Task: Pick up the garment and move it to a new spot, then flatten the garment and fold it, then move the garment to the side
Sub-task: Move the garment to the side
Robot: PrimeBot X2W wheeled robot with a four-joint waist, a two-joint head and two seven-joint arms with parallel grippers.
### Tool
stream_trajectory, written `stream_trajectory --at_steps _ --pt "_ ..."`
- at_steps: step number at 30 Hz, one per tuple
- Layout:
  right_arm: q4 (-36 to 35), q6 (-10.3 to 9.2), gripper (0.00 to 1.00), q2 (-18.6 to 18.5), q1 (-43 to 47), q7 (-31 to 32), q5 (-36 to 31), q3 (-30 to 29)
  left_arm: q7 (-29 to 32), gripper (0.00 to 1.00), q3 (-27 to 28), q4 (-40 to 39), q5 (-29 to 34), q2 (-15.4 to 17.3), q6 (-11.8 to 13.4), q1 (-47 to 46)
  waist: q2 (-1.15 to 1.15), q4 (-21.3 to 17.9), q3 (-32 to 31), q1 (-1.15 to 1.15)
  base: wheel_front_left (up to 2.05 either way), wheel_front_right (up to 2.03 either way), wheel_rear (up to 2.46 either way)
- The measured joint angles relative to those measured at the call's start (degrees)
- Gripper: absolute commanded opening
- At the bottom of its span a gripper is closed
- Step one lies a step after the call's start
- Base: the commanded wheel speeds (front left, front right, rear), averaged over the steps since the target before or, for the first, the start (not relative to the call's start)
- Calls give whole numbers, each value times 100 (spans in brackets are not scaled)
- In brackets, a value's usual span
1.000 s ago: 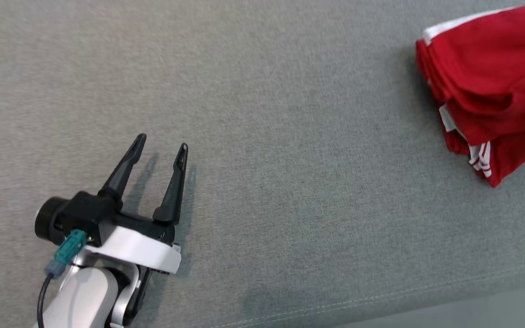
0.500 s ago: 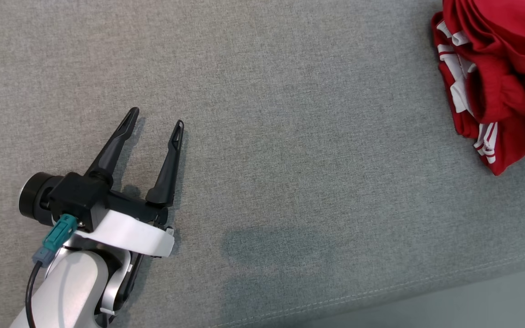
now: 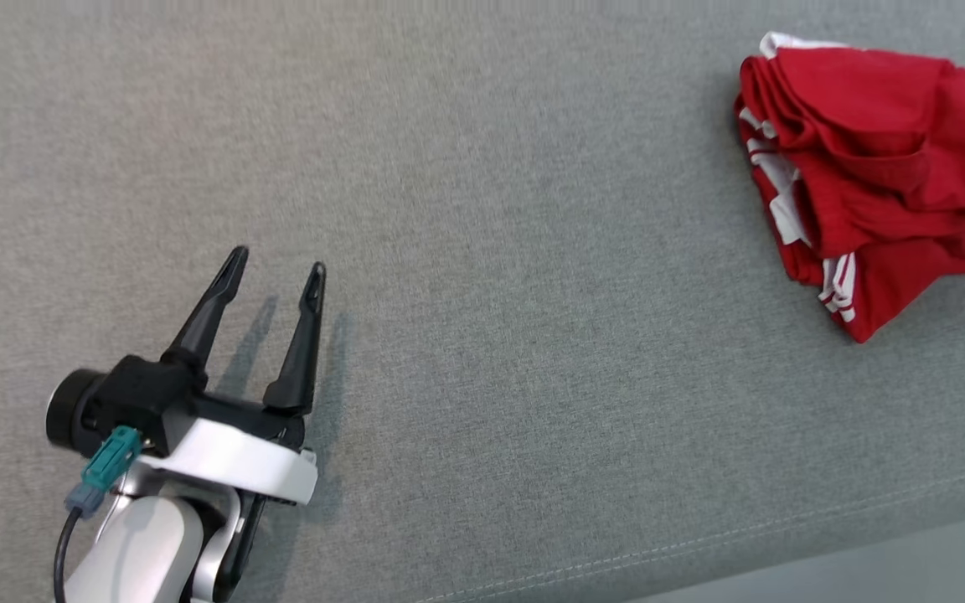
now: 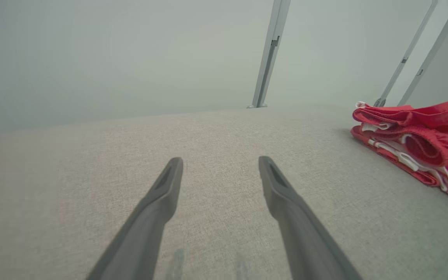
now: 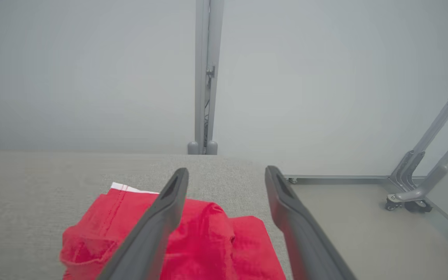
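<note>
The garment (image 3: 868, 176) is red with white stripes, folded into a loose bundle at the right end of the grey cushioned surface (image 3: 491, 251). From the left wrist view it shows as a low stack, the garment (image 4: 418, 144) at the right. My left gripper (image 3: 277, 270) rests open and empty at the lower left, far from it; the left gripper (image 4: 220, 167) has bare fabric between its fingers. My right gripper (image 5: 226, 175) stands open just above the garment (image 5: 204, 241), which lies beneath its fingers with nothing held.
The surface's stitched front edge (image 3: 700, 544) runs along the bottom right. Beyond the far edge stand a grey upright post (image 5: 204, 77) and slanted frame legs on castors (image 5: 414, 194) on the floor to the right.
The right gripper has let go of the garment and drawn back out of the head view. The garment now lies settled on the surface. The head camera has shifted; the left gripper stays put.
</note>
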Motion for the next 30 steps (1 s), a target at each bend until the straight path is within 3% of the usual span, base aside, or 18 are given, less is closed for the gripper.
stream_trajectory --at_steps 3,7,14,20,30 --pt "-825 0 100 237 662 -9 -353 -770 -55 100 75 37 -88 5 74 184 0 29 -249 0 0 0 0" --pt "-1745 0 100 1046 1754 -14 -1049 -1720 -129 100 202 43 -160 11 203 417 0 115 -568 0 0 0 0" --pt "-2599 0 100 2338 3035 -3 -2193 -2098 -213 100 347 42 -226 31 369 784 0 420 -1036 0 0 0 0" --pt "-3097 0 100 2846 3712 143 -2659 -2159 -267 100 391 47 -270 34 450 1118 0 695 -1425 0 0 0 0" --pt "-3421 0 100 3060 4620 476 -2915 -2162 -269 100 314 172 -361 20 483 1646 0 1029 -2070 0 0 0 0"
